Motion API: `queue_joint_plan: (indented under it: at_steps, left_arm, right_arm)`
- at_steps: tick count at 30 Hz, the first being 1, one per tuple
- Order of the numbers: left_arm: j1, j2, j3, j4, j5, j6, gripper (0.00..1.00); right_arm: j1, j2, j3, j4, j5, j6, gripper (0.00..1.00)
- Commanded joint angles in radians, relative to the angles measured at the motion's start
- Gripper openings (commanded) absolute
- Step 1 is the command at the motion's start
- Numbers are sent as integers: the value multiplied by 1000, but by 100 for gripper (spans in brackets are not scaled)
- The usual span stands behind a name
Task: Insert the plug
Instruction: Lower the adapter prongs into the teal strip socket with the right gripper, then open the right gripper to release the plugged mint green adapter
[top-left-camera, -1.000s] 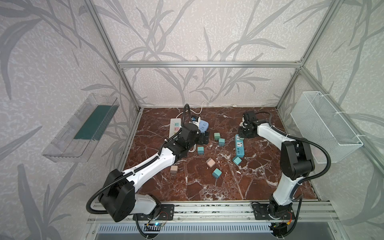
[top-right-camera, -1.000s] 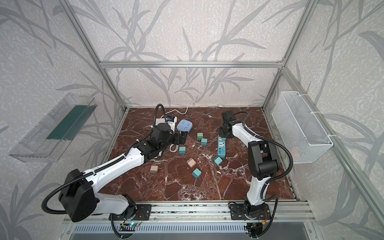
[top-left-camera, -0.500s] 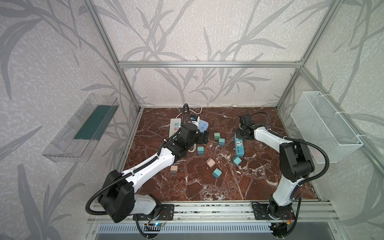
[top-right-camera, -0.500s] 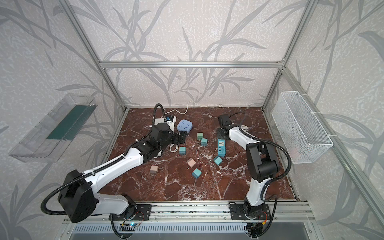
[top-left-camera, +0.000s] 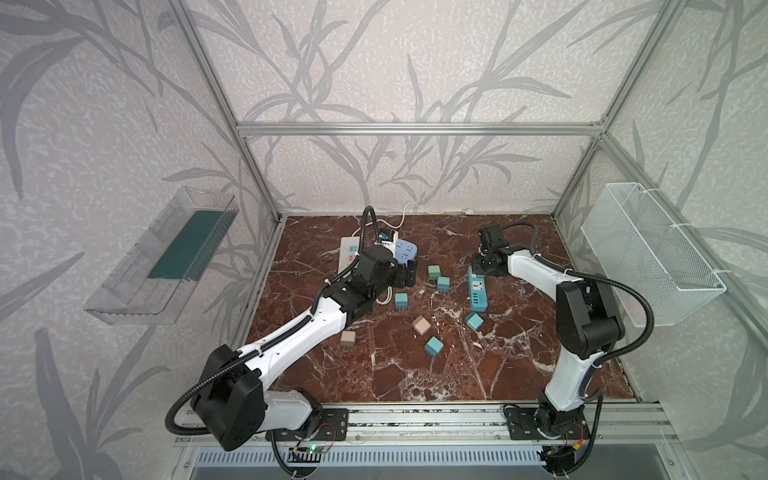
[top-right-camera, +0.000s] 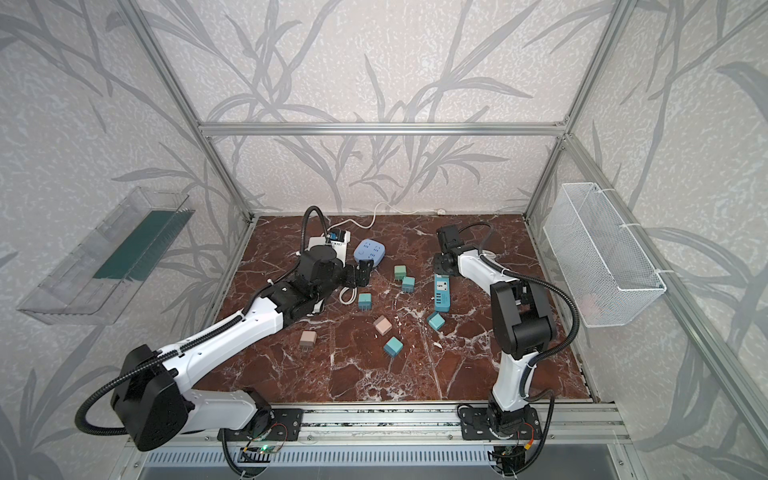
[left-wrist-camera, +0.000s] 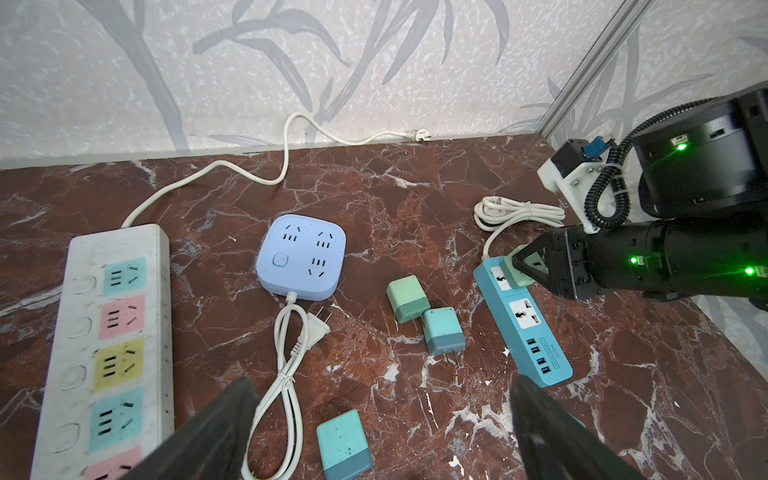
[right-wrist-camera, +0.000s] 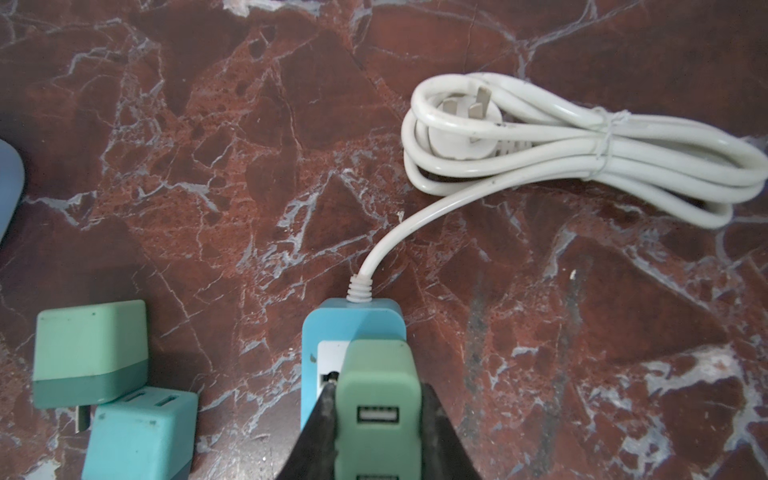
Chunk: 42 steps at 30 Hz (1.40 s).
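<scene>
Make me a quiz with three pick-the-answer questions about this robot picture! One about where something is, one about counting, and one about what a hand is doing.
1. Where is the green plug that the right hand holds?
A) at the cord end of the blue strip
B) at its USB end
C) far away from it

2. How many pink cubes are there?
A) one
B) two
C) four

3. How is the left hand?
A) open and empty
B) shut on a pink cube
C) shut on nothing

Answers:
1 A, the plug sits over the socket next to the white cord.
2 B, a top view shows just two, the second lying apart.
3 A, its fingers stand wide apart with nothing between them.
</scene>
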Motion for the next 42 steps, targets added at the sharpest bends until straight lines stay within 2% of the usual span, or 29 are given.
queue_joint_plan:
  at_steps: [1,3,5,10,15,22,30,42]
  left_arm:
    - [4,-29,-1,11,2,-10,95]
    - [4,-33,-2,10,7,-8,95]
    - [4,-38,-3,12,7,-7,95]
    - [4,-45,-4,17,14,-6,95]
    - [3,-52,-11,29,11,-10,95]
    - [3,-52,-23,46,12,-11,95]
    - [4,-23,-21,43,10,-11,95]
    - [4,-3,-19,39,7,-10,95]
  right_arm:
    - [20,102,-74,-174,-87,27,0]
    - [21,100,-70,-184,-84,24,0]
    - [21,79,-59,-192,-85,20,6]
    - [17,7,30,-246,-89,2,44]
    - [3,-39,130,-300,-99,-29,60]
    - [-37,-72,163,-281,-70,-66,60]
    - [-96,26,266,-355,-124,-96,52]
    - [-108,36,123,-282,-105,-76,48]
